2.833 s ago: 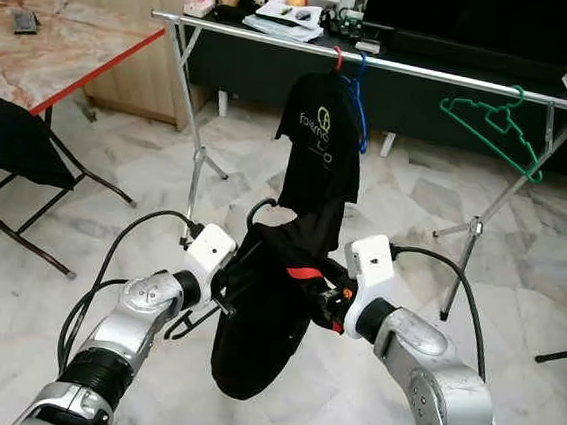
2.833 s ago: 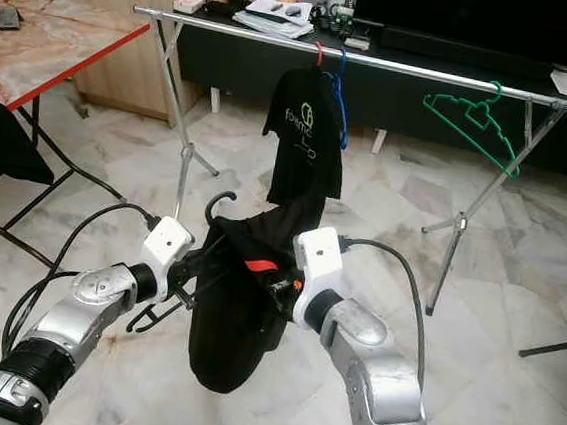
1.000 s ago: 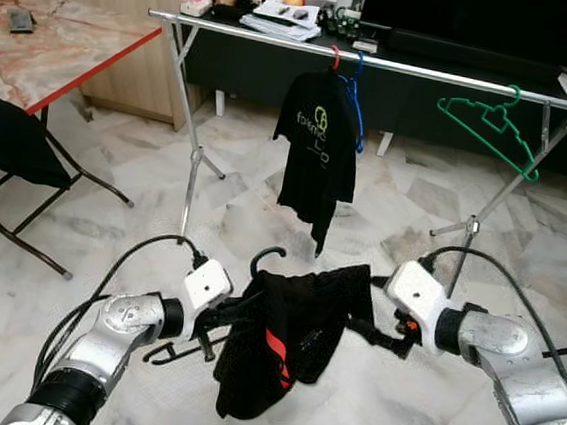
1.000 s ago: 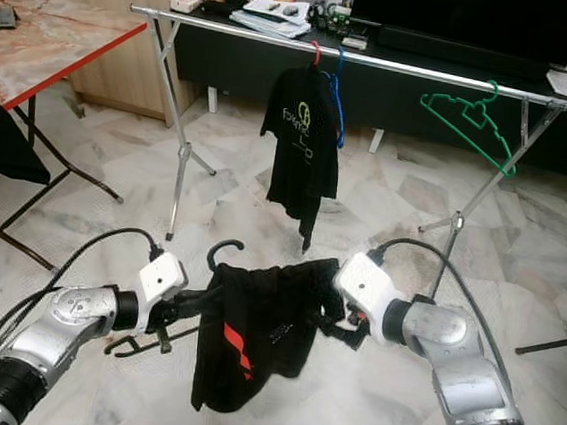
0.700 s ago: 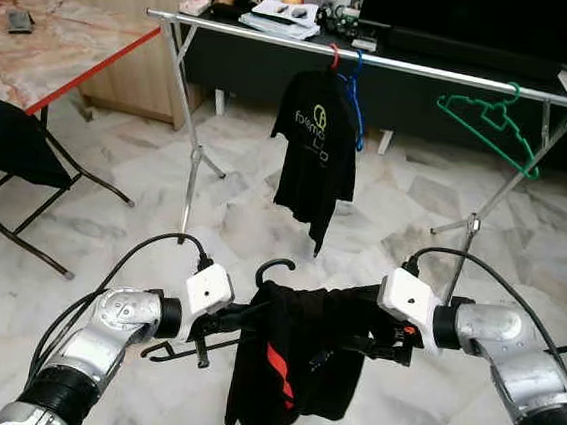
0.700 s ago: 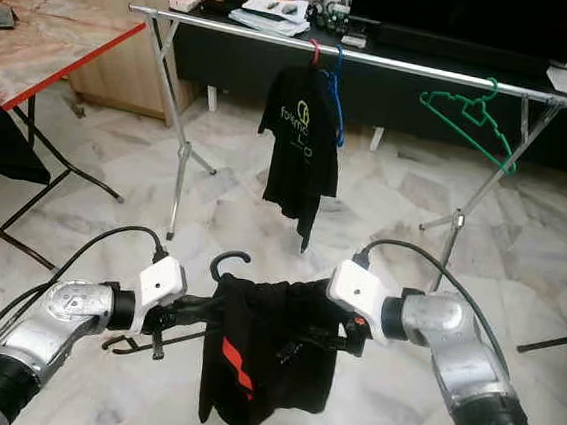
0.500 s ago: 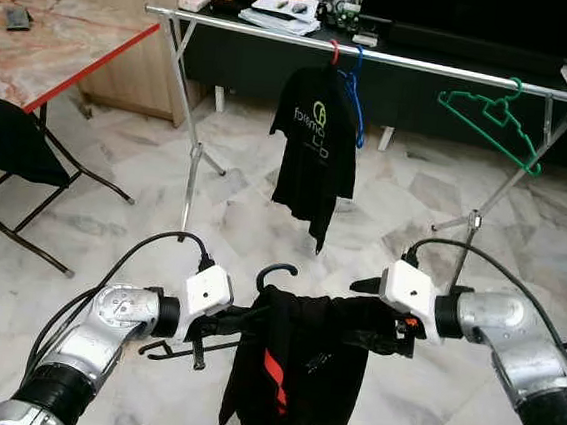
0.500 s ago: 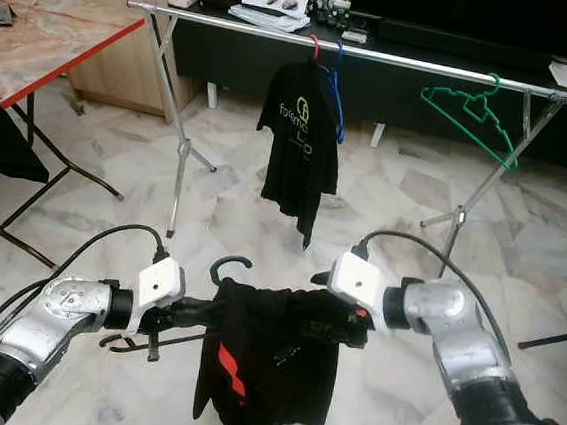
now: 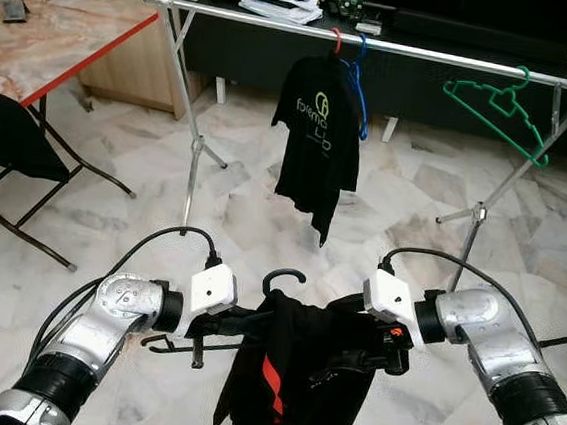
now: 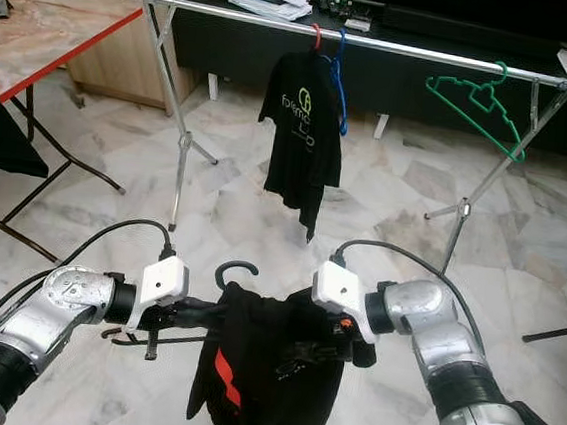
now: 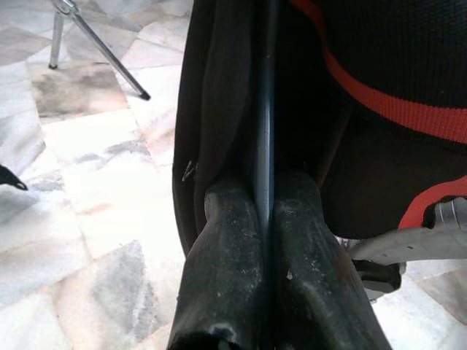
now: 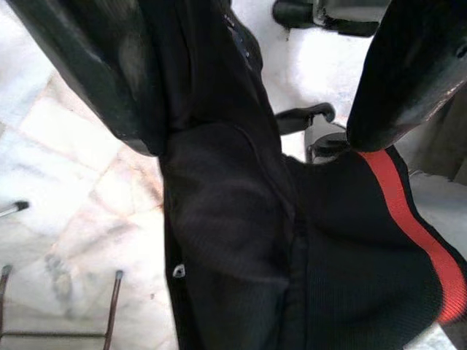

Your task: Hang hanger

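Observation:
A black hanger, its hook [image 9: 286, 273] pointing up, carries a black garment [image 9: 292, 384] with a red stripe, low in front of me. My left gripper [image 9: 256, 320] is shut on the hanger's thin bar [image 11: 264, 109], the two pads [image 11: 228, 248] pressed against it. My right gripper [image 9: 375, 360] is at the garment's other shoulder; in the right wrist view its fingers [image 12: 95, 65] stand wide apart with the black fabric [image 12: 233, 240] between them. Ahead stands the silver clothes rail [image 9: 429, 54].
On the rail hang a black T-shirt [image 9: 319, 136] on a red hanger, a blue hanger [image 9: 361, 104] and a green hanger [image 9: 495, 104]. A marble-topped table with a red edge [image 9: 59, 40] and a folding chair with dark cloth [image 9: 10, 136] stand at the left. The floor is marble tile.
The right gripper, which had pulled the garment out to the right, has come back in toward the hanger. The garment now hangs bunched between both grippers. The camera has tilted slightly.

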### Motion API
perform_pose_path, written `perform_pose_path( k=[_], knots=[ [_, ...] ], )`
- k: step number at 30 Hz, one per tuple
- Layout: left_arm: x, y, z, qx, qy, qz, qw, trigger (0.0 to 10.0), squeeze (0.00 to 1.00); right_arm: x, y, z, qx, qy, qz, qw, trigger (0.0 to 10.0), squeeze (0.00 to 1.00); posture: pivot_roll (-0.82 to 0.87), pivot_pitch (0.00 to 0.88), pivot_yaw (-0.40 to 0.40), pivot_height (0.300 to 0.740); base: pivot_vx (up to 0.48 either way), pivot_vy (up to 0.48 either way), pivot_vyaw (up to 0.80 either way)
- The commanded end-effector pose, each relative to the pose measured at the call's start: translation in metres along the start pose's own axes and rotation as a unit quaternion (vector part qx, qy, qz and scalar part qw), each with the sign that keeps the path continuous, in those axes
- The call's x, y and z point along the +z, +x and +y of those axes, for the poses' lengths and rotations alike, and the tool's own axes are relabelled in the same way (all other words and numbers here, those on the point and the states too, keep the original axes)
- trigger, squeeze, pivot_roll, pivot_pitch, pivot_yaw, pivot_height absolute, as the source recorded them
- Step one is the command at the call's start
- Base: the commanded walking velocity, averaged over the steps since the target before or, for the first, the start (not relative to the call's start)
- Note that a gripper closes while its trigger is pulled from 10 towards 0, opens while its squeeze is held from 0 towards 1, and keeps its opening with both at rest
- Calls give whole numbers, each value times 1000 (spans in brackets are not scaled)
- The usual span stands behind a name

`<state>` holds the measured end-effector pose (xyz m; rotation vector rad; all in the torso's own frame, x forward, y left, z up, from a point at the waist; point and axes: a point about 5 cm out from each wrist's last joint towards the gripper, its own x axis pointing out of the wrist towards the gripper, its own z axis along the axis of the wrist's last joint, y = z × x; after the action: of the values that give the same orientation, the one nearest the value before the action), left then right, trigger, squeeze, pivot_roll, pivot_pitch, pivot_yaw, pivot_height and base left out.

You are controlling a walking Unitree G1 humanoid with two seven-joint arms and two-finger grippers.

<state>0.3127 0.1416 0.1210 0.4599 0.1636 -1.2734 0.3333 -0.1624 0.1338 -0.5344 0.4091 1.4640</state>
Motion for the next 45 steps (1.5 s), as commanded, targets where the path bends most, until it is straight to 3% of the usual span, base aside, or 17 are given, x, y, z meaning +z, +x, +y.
perform_pose_path(
  k=[1, 9, 10, 11, 12, 13, 45],
  knots=[
    [16, 1, 6, -3, 27, -17, 999, 10000, 0, -3, 5, 1, 12, -3, 10, 1000, 10000, 0, -72, 199, -17, 740, 0, 0, 0],
    [21, 3, 6, -8, 32, -23, 999, 10000, 0, -6, 11, 1, 12, 15, -5, 1000, 9686, 0, -65, 192, -19, 740, 0, 0, 0],
    [23, 5, 6, -11, 33, -25, 999, 10000, 0, -6, 13, 0, 5, 20, -13, 1000, 3137, 0, -64, 190, -20, 740, 0, 0, 0],
    [24, 5, 6, -12, 34, -26, 999, 10000, 0, -6, 14, 0, 4, 24, -17, 1000, 1451, 0, -63, 189, -20, 740, 0, 0, 0],
    [24, 6, 6, -13, 34, -27, 999, 10000, 0, -6, 15, 0, 6, 27, -21, 999, 1451, 0, -60, 187, -21, 740, 0, 0, 0],
    [25, 7, 6, -13, 36, -28, 999, 10000, 0, -6, 15, 0, 7, 26, -22, 999, 0, 0, -60, 187, -21, 740, 0, 0, 0],
    [35, 10, 8, -18, 58, -37, 997, 10000, 0, -2, 22, -3, 6, 40, -46, 998, 0, 0, -46, 144, -33, 740, 0, 0, 0]
  ],
)
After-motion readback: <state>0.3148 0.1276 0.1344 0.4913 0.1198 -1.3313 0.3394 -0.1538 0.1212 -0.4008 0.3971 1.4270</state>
